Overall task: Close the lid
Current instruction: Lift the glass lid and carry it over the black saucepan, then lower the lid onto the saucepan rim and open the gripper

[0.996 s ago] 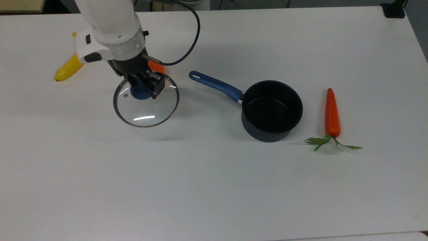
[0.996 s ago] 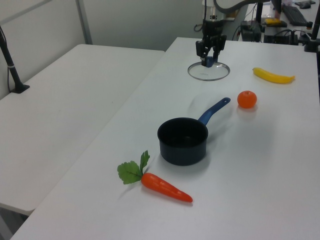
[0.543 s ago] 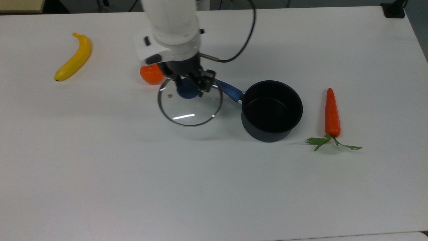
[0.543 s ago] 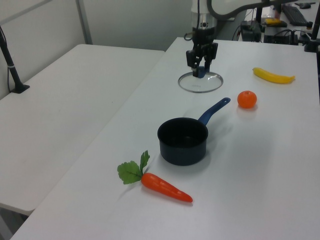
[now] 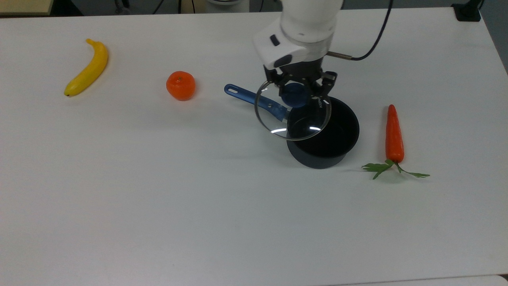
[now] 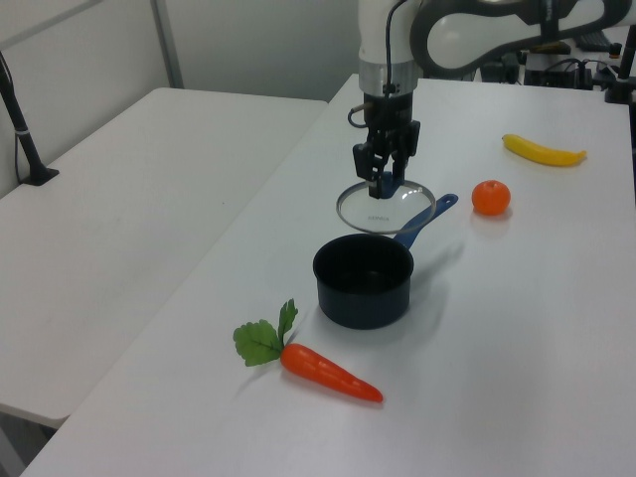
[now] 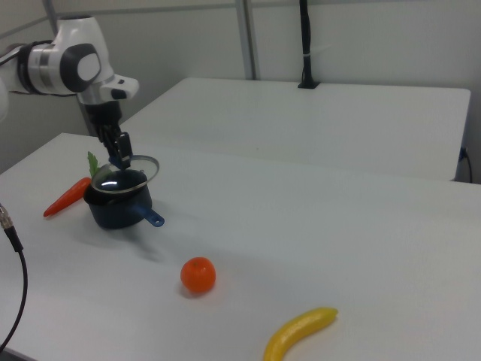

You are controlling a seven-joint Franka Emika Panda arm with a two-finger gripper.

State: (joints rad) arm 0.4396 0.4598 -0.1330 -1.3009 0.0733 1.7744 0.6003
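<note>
My gripper [image 5: 297, 94] [image 6: 385, 185] [image 7: 120, 159] is shut on the blue knob of the round glass lid [image 5: 278, 125] [image 6: 370, 211] [image 7: 143, 167]. The lid hangs in the air, level, partly over the rim of the dark saucepan [image 5: 329, 147] [image 6: 364, 281] [image 7: 116, 207] and over the root of its blue handle [image 5: 246, 95] [image 6: 429, 212]. In the top view the lid overlaps the pan's upper left part and the rest of the pan's dark inside shows.
On the white table [image 5: 158, 198] lie a carrot with green leaves [image 5: 394, 135] [image 6: 323, 369] [image 7: 68, 195] beside the pan, an orange fruit [image 5: 180, 85] [image 6: 490, 197] [image 7: 198, 275], and a banana [image 5: 88, 67] [image 6: 543, 151] [image 7: 299, 332]. The arm's cable [image 5: 373, 39] hangs behind the wrist.
The gripper has carried the lid toward the top view's right, from near the orange fruit to above the saucepan's edge. The pan and the fruit have stayed put.
</note>
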